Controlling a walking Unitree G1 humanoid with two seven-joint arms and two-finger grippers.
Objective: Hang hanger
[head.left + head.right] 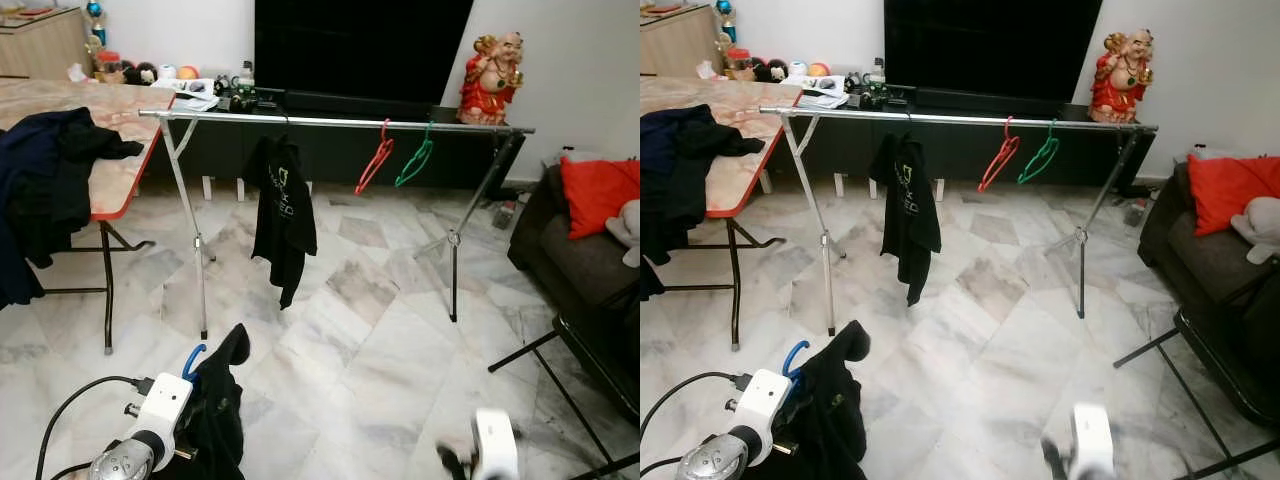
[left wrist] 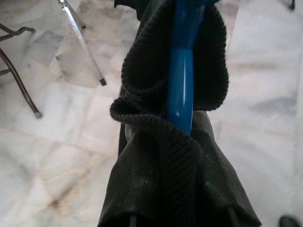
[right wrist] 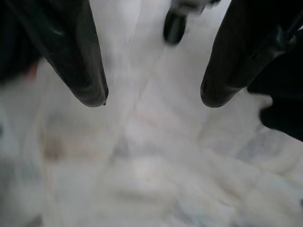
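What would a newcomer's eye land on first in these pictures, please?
Probably the long clothes rail spanning the room, with a black shirt hanging beside a red hanger and a green hanger. Close in, the left hand grips a blue hanger draped in a dark garment.

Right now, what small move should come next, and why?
Probably step closer to the rail. The left claw holds the blue hanger with a black garment well above the floor, and the rail stands some way ahead, with free room between the hung shirt and the table.
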